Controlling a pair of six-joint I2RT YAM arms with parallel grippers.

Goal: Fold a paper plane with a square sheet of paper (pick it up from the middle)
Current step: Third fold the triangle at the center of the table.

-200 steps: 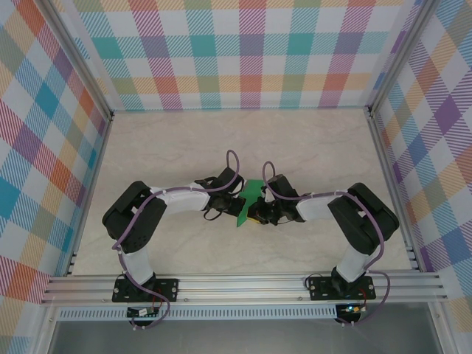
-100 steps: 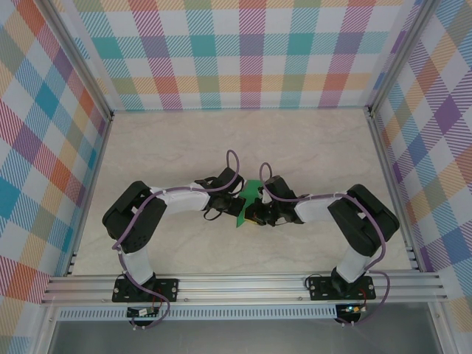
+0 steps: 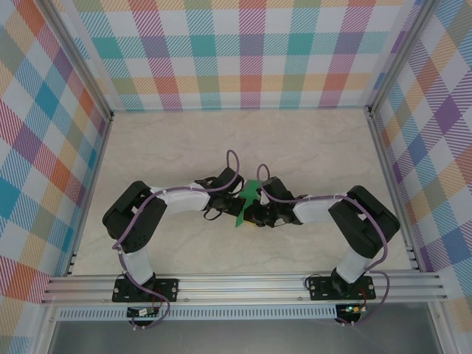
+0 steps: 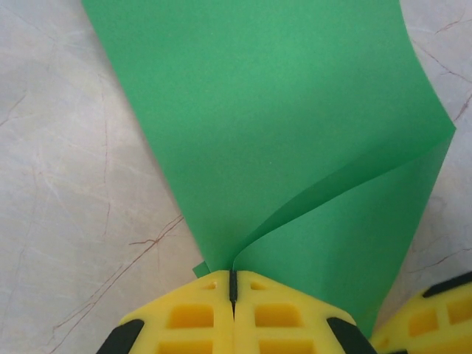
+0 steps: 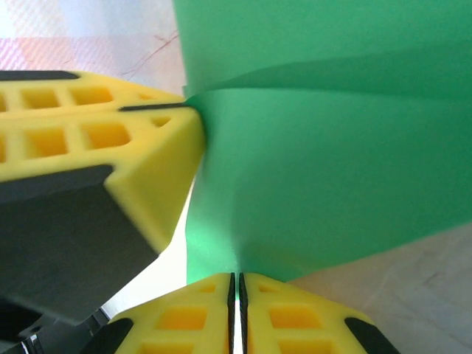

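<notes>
We clench the square sheet of paper (image 4: 280, 133) in left pincer (image 4: 232, 286) and right pincer (image 5: 237, 284); diverging pulls could tear it.

Hides most of the green paper (image 3: 252, 190) beneath the arms (image 3: 184, 198) from above; crops its far end in both wrist views.

- Table (image 3: 184, 140): pale marbled top, thin reddish veins.
- Rail (image 3: 243, 284) along its near edge.
- Paper (image 3: 251, 195) over its middle; contact unclear.
</notes>
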